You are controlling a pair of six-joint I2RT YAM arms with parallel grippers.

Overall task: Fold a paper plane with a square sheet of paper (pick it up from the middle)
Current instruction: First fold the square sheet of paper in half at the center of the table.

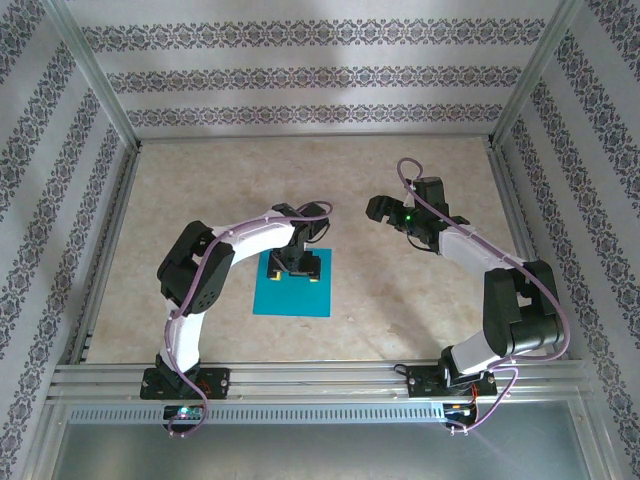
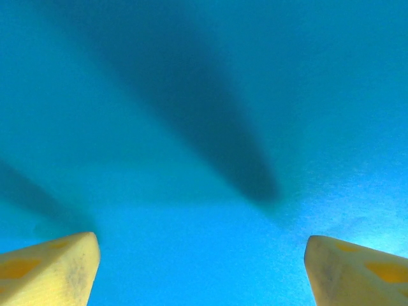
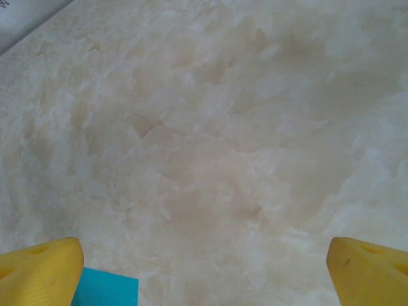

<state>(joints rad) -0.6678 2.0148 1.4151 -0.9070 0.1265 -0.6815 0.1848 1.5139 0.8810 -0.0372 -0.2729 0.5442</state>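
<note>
Sheet: your square sheet of paper (image 1: pixel 290 298) lies flat and unfolded on the worktop (image 1: pixel 400 300).
Left hand (image 2: pixel 203 274): spread, low over the sheet near its middle, likely for the centre pickup.
Right hand (image 3: pixel 204 271): spread, held aside over bare worktop.

Soft, bright, even light throughout, with blurred dark shadows streaking the paper (image 2: pixel 306 95) and pale glare beside the out-of-focus left fingers (image 2: pixel 354 271).

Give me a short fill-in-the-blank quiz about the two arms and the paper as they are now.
1. The square sheet of paper lies under the ___.
2. That arm's jaws stand ___.
3. The right gripper hangs over bare ___.
Missing: left gripper; open; table.
</note>
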